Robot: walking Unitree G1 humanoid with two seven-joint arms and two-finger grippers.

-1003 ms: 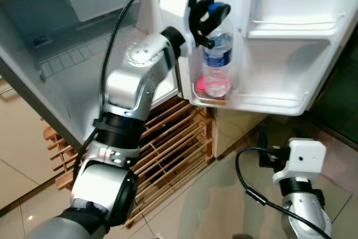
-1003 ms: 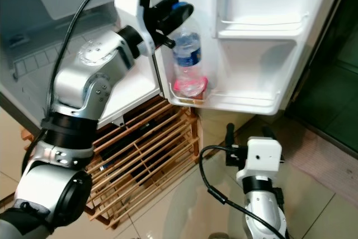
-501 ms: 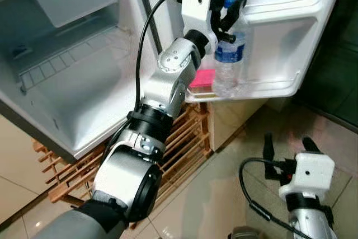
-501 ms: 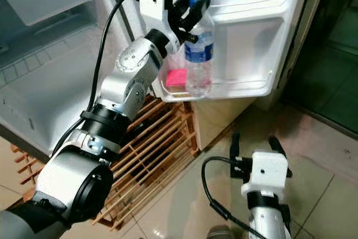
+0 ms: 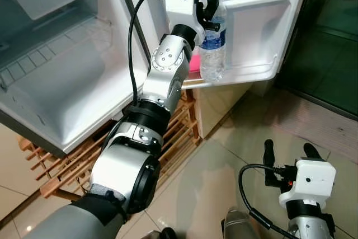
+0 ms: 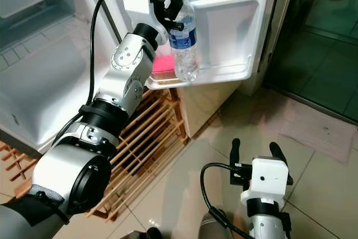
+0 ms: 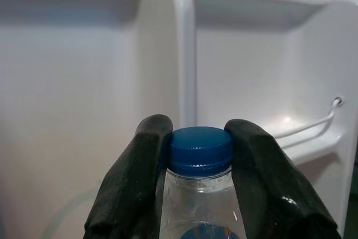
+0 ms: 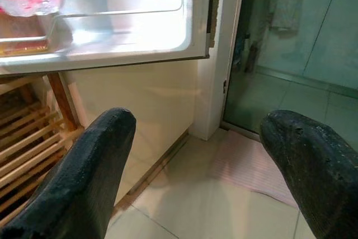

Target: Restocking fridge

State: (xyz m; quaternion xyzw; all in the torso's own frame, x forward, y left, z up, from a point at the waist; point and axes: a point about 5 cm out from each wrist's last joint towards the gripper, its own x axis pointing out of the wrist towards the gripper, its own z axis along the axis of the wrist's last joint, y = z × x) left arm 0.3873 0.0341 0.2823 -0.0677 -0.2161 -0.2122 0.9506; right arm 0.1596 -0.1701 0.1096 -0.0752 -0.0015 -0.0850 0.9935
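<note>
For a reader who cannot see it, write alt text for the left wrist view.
Two black fingers of the left gripper clamp the blue cap of a clear water bottle. Behind it are the white fridge door and a door shelf with a wire rail.

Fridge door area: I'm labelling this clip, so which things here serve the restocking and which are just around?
For the job:
- water bottle
- left gripper, fingers shut on its cap
- door shelf

Just around:
- wooden rack
- pink item
- right gripper, idle
</note>
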